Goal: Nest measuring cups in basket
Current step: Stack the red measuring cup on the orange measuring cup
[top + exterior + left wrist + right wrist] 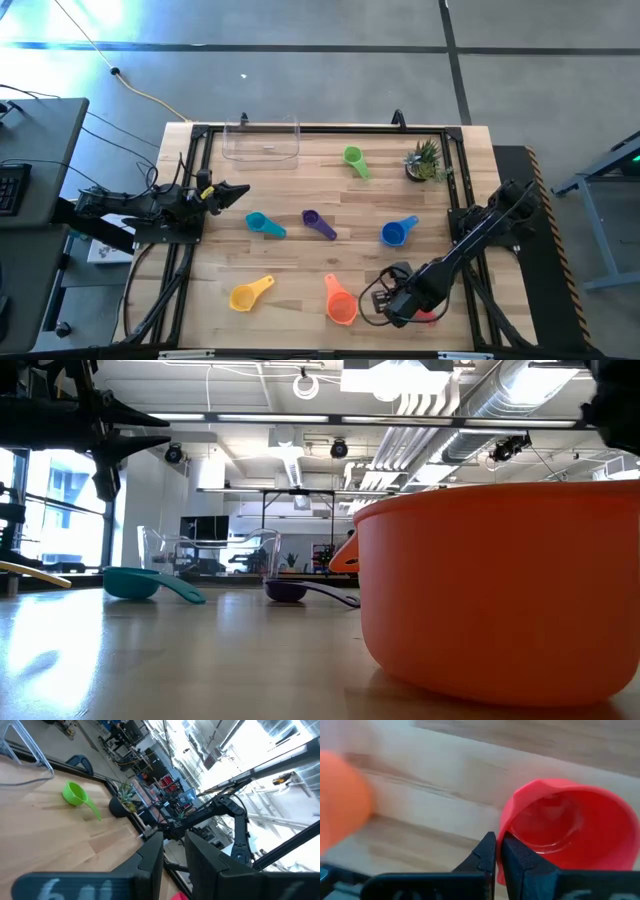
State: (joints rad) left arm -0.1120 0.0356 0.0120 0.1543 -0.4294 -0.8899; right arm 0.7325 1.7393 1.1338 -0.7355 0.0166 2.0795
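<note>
My right gripper (415,306) points down at the table's near right, shut on the red measuring cup (565,830), whose open bowl faces up. The orange cup (340,300) lies just left of it. The yellow (250,293), teal (265,224), purple (318,224), blue (398,232) and green (355,161) cups lie scattered on the tabletop. The clear basket (262,140) stands at the far edge, left of centre. My left gripper (225,193) waits level at the left edge, its fingers (150,857) a narrow gap apart with nothing between them. My right gripper comes from above, pointing steeply down, and pinches a thin red part at the edge of the bowl's rim (501,837) between its two fingers. That part is the wall, not the handle. Whether the cup rests on the table, I cannot tell.
A small potted plant (425,160) stands at the far right, near the green cup. A black frame (300,128) runs along the table's edges. In the low view the orange cup (500,590) fills the near right. Bare wood lies between the scattered cups and in front of the basket.
</note>
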